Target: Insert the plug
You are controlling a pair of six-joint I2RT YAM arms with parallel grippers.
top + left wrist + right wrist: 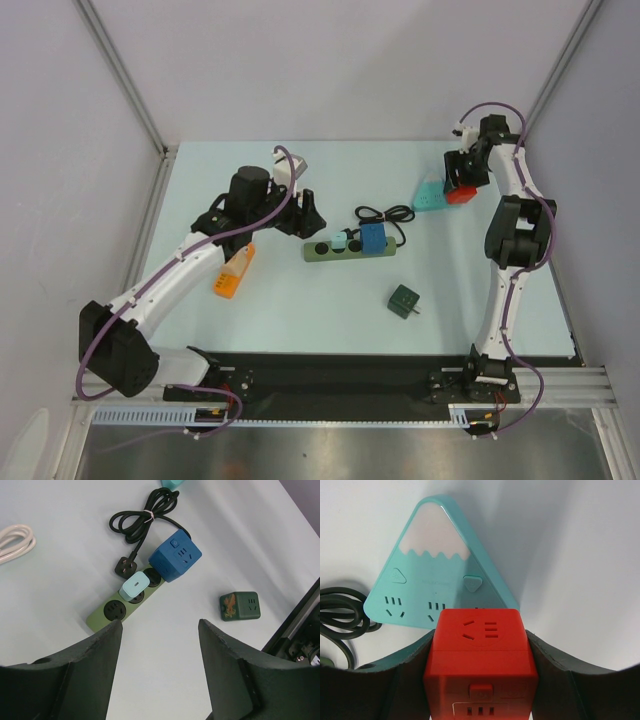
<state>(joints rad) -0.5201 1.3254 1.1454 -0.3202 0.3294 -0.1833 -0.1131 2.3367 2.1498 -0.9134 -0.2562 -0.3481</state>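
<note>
A red cube plug adapter (480, 655) sits between my right gripper's (480, 645) fingers, which press on both of its sides. It hangs just in front of a teal mountain-shaped socket block (435, 565), at the far right of the table (461, 192). Mid-table lies a green power strip (345, 250) with a blue cube adapter (372, 238) and a pale teal charger (341, 241) plugged in. My left gripper (300, 215) hovers open and empty beside the strip's left end (102, 620), over bare table. The strip's black plug (126, 567) lies loose next to it.
A dark green cube adapter (404, 300) lies in front of the strip, towards the right. The strip's coiled black cable (385, 214) rests behind it. An orange object (232, 272) sits under the left arm, and a white cable (15, 540) lies behind the strip's left end.
</note>
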